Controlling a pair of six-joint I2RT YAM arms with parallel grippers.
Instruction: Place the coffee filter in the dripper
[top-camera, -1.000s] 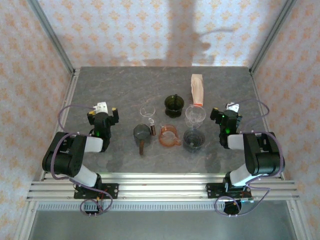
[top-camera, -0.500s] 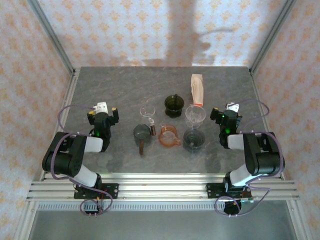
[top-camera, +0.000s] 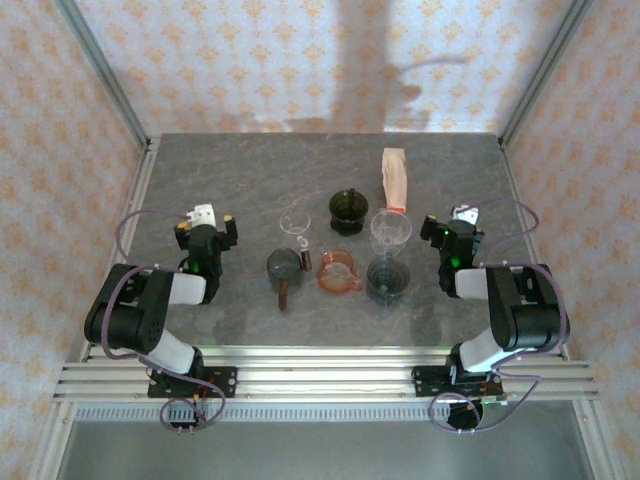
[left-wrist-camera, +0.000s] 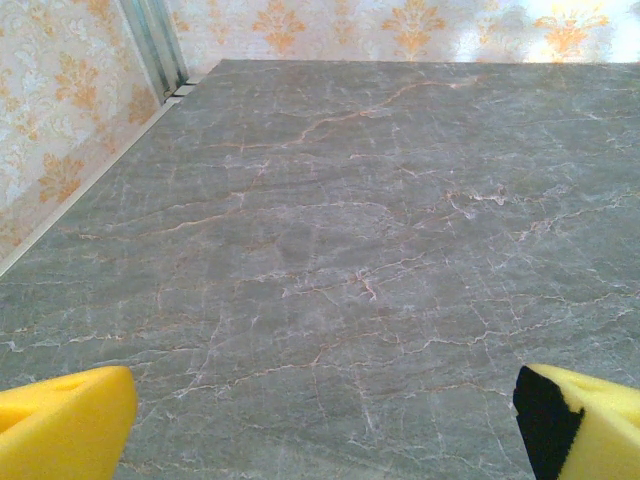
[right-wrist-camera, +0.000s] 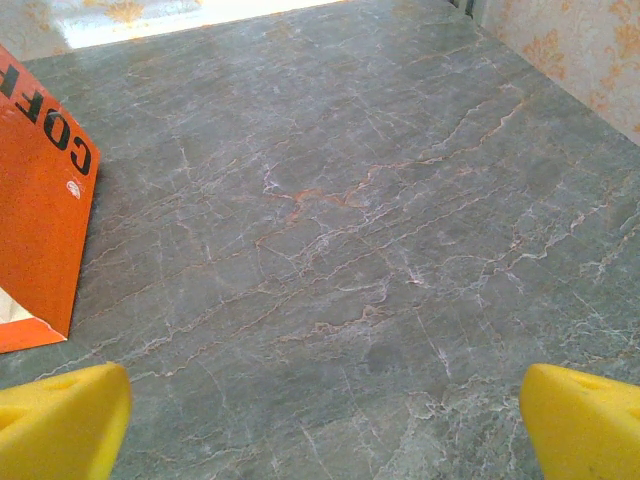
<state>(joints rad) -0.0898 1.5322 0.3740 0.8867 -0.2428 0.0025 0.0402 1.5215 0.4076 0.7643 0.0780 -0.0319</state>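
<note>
Lengthwise near-to-far, the coffee filter pack (top-camera: 395, 178), orange end toward the arms; left fingers (left-wrist-camera: 62, 425) and right fingers (right-wrist-camera: 585, 425) apart.

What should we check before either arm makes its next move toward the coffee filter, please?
1. Left gripper open, empty: ok.
2. Right gripper open, empty: ok.
3. Filter pack lying on table, nearer right gripper: ok.
4. Loose filter exposed for grasping: cannot tell.
5. Dripper identified: cannot tell; far dark vessel and near dark vessel both look possible.
6. Low carry path free: not ok; clear cup stands between pack and near dark vessel.
</note>
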